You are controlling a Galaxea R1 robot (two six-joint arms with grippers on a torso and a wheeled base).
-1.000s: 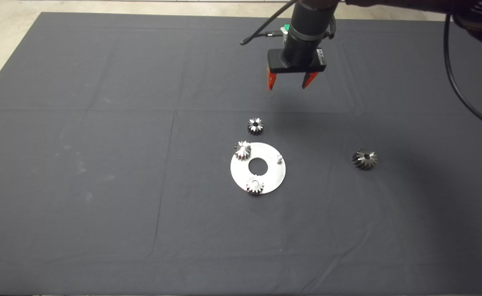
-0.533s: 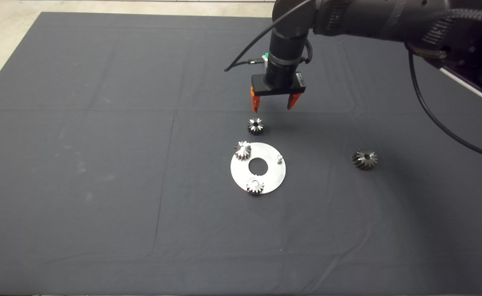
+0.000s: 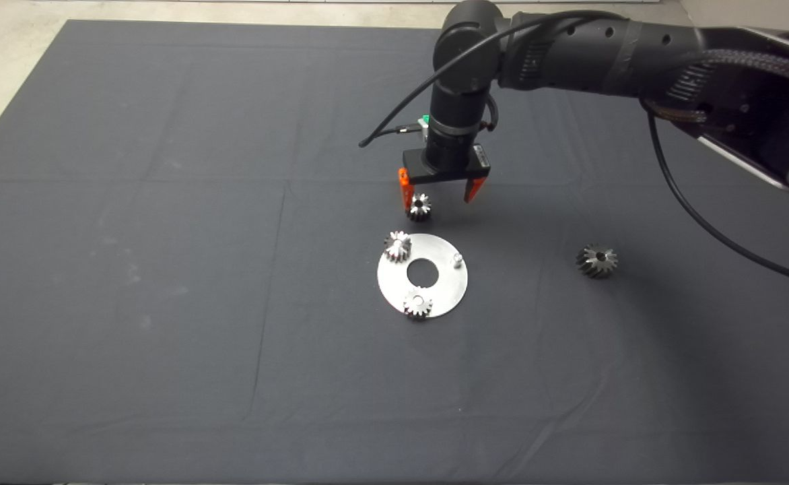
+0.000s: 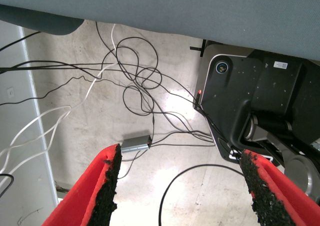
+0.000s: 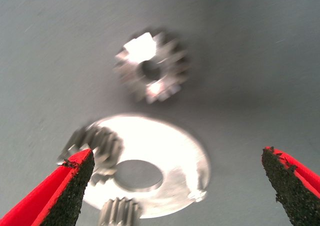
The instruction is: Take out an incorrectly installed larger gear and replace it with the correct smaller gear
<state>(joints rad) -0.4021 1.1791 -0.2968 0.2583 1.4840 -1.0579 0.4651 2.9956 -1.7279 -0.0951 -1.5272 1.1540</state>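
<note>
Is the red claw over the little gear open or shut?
Open. The right gripper has its two red fingers spread wide apart, empty, above the smaller gear.

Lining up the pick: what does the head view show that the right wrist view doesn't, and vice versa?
Head view only: the larger gear lying on the mat, off to the right of the plate, and the right arm.

Right wrist view only: the open claw's black pads up close.

Both: the right claw, the loose smaller gear, and the round plate with two small gears mounted.
</note>
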